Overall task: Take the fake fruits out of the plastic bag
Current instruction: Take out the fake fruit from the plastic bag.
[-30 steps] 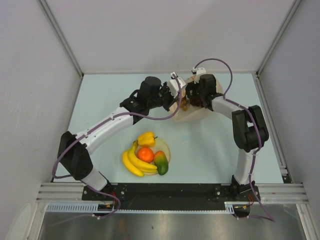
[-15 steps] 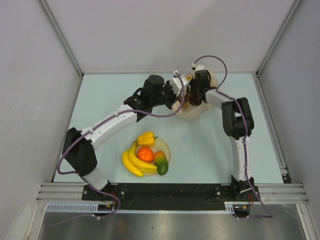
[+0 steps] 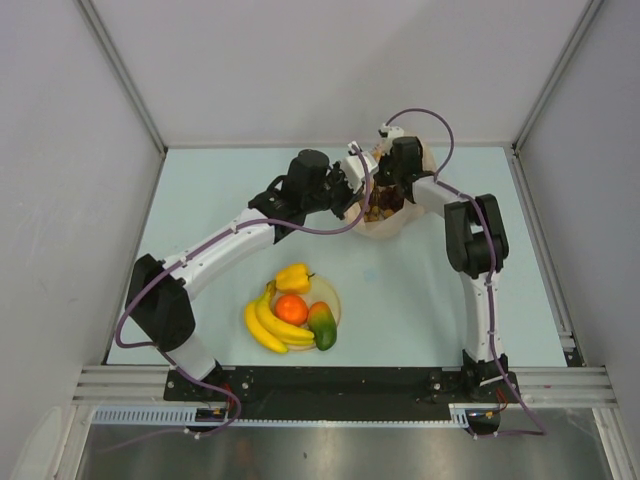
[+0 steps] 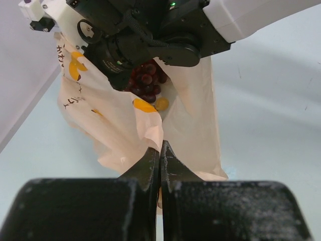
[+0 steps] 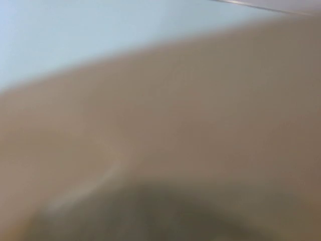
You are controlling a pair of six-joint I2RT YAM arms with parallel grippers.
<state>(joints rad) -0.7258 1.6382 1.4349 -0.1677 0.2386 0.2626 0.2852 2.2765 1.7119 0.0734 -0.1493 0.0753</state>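
Presently we find the left gripper (image 4: 160, 150) fully closed, its two fingertips pinching a fold of the plastic bag (image 4: 195, 115) at the bag's left edge and holding it up off the table (image 3: 420, 290). The bag sits at the far middle of the table, its mouth facing upward and gathered around the right arm's wrist.

We note the right gripper (image 3: 386, 190) reaching down into the bag's mouth from the right side. Its fingers are hidden by its own body and the film. We record them as closed together, but we cannot tell whether they have hold of anything.

The dark red grape bunch (image 4: 148, 83) lies inside the bag, directly under the right gripper. The right wrist view gives only a blurred beige surface, and nothing can be made out there.

The other fruits lie on the plate (image 3: 333, 298) at the near middle, well apart from the bag: banana bunch (image 3: 268, 322) on the left, orange ball (image 3: 291, 309) in the centre, yellow pepper-shaped piece (image 3: 293, 277) on the far side, mango (image 3: 322, 326) on the right.
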